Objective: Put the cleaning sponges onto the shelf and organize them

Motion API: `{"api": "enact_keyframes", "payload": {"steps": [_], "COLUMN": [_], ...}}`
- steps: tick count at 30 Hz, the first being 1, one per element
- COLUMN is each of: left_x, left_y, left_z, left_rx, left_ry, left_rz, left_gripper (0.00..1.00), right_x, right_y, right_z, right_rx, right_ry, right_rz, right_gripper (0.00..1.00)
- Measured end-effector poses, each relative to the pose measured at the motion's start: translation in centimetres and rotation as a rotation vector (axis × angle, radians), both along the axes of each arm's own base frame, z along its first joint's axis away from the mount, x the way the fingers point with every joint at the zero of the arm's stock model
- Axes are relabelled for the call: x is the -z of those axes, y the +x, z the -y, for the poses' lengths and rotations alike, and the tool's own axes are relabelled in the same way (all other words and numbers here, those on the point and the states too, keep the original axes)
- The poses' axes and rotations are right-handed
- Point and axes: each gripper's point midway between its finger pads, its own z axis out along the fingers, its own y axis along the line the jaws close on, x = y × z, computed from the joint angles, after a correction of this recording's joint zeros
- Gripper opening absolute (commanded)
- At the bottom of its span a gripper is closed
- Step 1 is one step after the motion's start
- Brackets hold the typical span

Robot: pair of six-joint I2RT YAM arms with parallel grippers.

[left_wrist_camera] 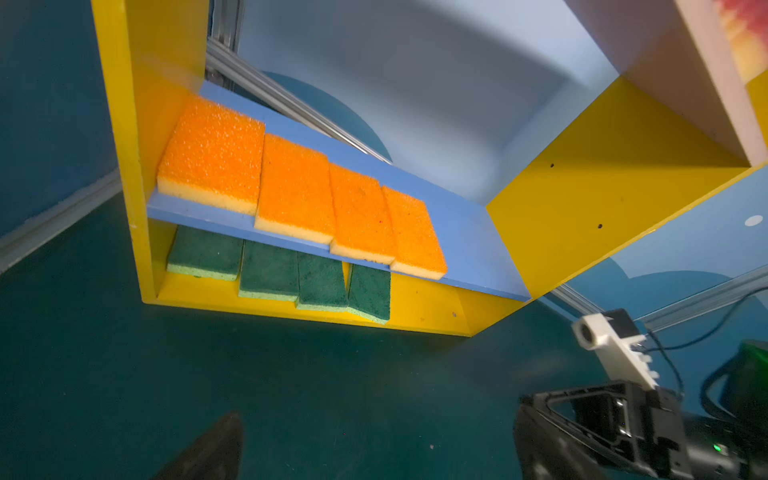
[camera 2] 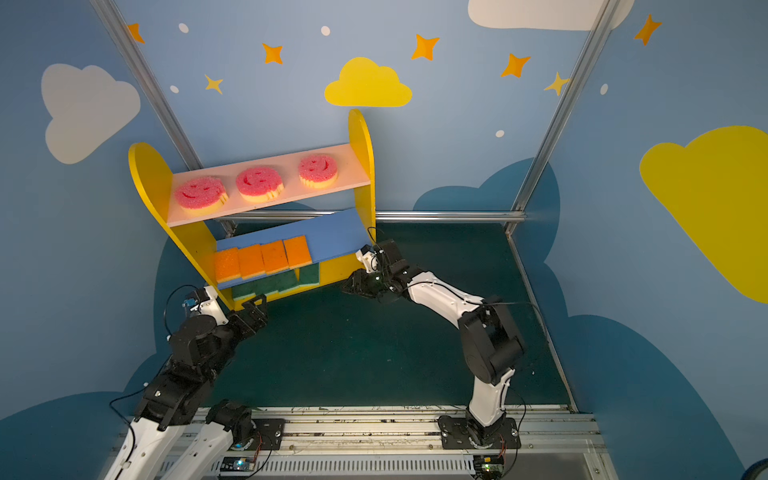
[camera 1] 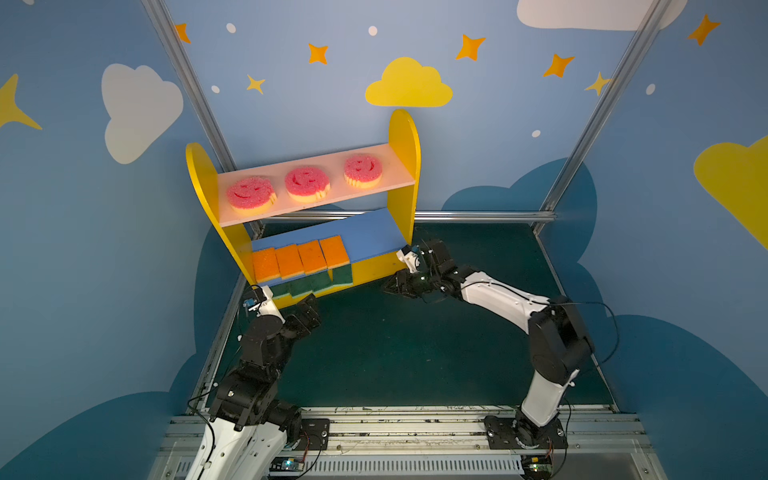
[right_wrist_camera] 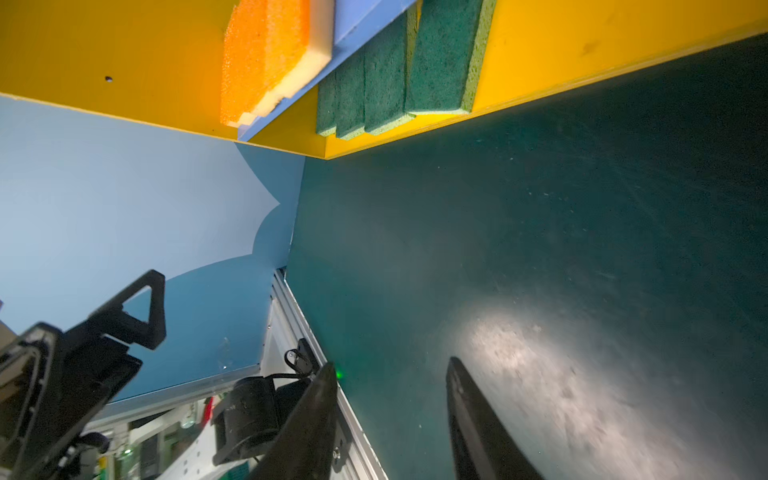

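Every sponge seems on the shelf (camera 1: 404,137): pink ones (camera 1: 307,183) top, orange ones (camera 1: 311,257) middle, green ones (camera 1: 320,282) on its base; tabletop (camera 1: 415,353) bare; left hand (camera 1: 305,309) gapes wide, right hand (right_wrist_camera: 390,368) partly parted, both empty; likely finished.

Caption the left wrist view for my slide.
Four orange sponges line the blue board, four green sponges on the yellow base beneath.

Blue walls (camera 1: 316,124) with painted clouds and stars enclose a dark green table (camera 1: 395,353). A yellow cloud (camera 1: 408,85) sits at twelve o'clock; aluminium posts (camera 1: 183,75) rise at eleven and one o'clock.
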Motion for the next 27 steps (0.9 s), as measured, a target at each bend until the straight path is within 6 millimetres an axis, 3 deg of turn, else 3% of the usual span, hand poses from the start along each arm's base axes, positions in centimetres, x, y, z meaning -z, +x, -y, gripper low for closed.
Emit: {"api": "enact_keyframes", "payload": {"steps": [6,13,15,17,23,27], "left_x": [-0.9,-0.3,0.7,2.1,6.8,8.6], "left_y": [-0.3,0.1,0.5,1.0,2.5,3.2], "left_z": [0.2,-0.1,-0.2,-0.3,-0.9,-1.2], "left_rx": [0.058,0.073,0.073,0.072,0.046,0.049], "left_ry": [0.12,0.236,0.268,0.293,0.377,0.451], "left_rz": [0.029,0.013,0.002,-0.027,-0.158,-0.169], "left_gripper": [1.0,1.0,1.0,1.0,1.0,1.0], "right_x": [-1.6,-0.7,-0.3,0.3,3.6,3.3], "right_y": [-2.1,-1.7,-1.7,-1.8,-2.5,-2.1], "right_z": [6.2,15.1,18.2,21.0,29.6,32.6], "right_rx": [0.122,0.367,0.459,0.545,0.796,0.918], "right_ry": [-0.114,-0.329,-0.404,-0.479,-0.763,-0.801], "right_rz": [0.17,0.314,0.377,0.449,0.561,0.631], "right_gripper": [0.52,0.71,0.85,0.89,0.95,0.95]}}
